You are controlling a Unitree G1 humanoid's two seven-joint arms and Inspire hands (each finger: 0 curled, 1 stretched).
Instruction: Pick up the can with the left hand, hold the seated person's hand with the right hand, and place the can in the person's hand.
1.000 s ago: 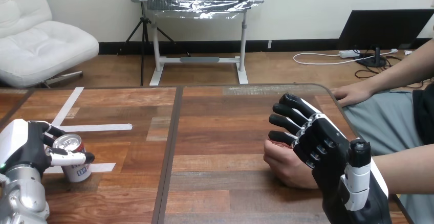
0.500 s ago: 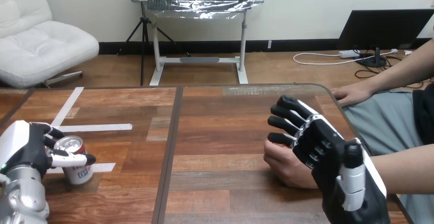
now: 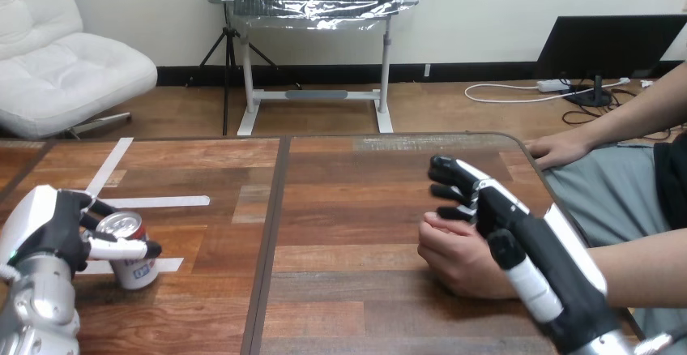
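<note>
At the near left of the surface (image 3: 348,209) we see the left robot hand (image 3: 57,229) with fingers and thumb curled round the can (image 3: 134,262), which leans slightly. At the right, the right robot hand (image 3: 535,250) lies over the person's hand (image 3: 454,258), fingers nearly straight, gripping nothing

The brown wooden plank table (image 3: 348,201) is split by a dark seam (image 3: 271,233) running front to back. On its left half lie white tape strips: a long slanted strip (image 3: 105,168), a level strip (image 3: 154,203) just beside its near end, and a short strip (image 3: 170,264) nearer still. The person's hand at the view's upper right (image 3: 559,151) rests on the knee, just past the table's far right corner.
</note>
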